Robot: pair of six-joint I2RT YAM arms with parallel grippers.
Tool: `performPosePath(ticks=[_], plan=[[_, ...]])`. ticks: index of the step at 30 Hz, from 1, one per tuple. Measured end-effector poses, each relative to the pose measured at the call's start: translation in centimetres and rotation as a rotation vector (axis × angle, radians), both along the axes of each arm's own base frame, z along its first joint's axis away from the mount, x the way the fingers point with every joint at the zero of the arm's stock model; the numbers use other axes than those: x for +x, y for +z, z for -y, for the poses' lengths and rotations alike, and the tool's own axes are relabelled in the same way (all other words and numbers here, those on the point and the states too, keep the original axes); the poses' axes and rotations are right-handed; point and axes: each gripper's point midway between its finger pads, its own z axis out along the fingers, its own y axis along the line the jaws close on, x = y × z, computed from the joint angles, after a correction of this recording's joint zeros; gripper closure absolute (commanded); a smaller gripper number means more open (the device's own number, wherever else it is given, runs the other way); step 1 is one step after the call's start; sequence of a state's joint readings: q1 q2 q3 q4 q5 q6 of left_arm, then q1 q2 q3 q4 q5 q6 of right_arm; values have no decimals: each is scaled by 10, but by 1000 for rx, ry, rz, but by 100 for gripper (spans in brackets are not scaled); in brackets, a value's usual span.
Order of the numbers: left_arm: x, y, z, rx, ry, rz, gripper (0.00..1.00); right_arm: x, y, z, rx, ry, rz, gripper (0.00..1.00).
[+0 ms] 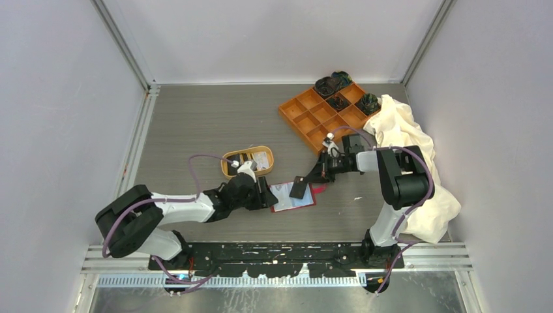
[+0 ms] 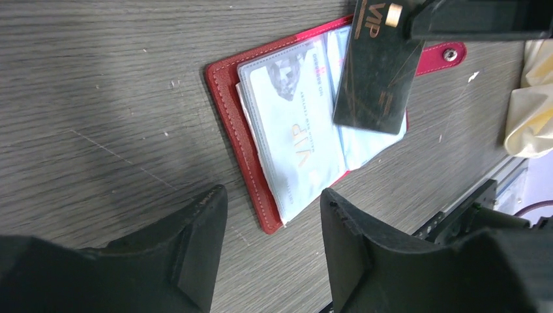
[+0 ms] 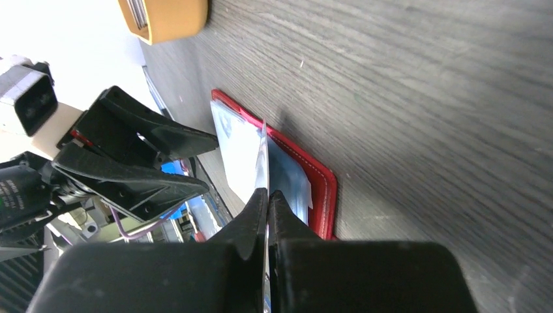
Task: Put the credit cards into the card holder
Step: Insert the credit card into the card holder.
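The red card holder (image 1: 317,190) lies open on the table, with a white VIP card (image 2: 297,130) in its clear slots. My right gripper (image 1: 313,177) is shut on a black credit card (image 1: 299,188) and holds it tilted over the holder's right half. The left wrist view shows the black card (image 2: 377,72) above the holder (image 2: 228,98). The right wrist view shows the card edge-on (image 3: 263,156) between the shut jaws of my right gripper (image 3: 268,193), over the holder (image 3: 321,186). My left gripper (image 1: 270,195) is open and empty just left of the holder, also in its wrist view (image 2: 274,218).
An oval tan dish (image 1: 229,168) with more cards stands behind the left gripper, also in the right wrist view (image 3: 166,16). An orange twelve-compartment tray (image 1: 306,111) sits at the back right. A crumpled white cloth (image 1: 417,156) lies along the right side.
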State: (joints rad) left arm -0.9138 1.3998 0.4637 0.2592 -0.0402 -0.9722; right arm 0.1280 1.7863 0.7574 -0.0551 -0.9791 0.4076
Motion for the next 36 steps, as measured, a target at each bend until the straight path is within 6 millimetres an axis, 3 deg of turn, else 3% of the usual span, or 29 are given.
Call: performPosePath(ticks=[7, 10, 22, 36], plan=[[4, -5, 8, -29, 48, -51, 69, -19, -4, -12, -22, 63, -35, 99], [5, -9, 9, -31, 61, -68, 75, -22, -4, -14, -20, 76, -37, 99], [9, -12, 18, -60, 65, -77, 76, -29, 0, -24, -22, 124, -2, 99], [16, -13, 22, -61, 59, -84, 80, -27, 1, -22, -71, 145, -8, 99]])
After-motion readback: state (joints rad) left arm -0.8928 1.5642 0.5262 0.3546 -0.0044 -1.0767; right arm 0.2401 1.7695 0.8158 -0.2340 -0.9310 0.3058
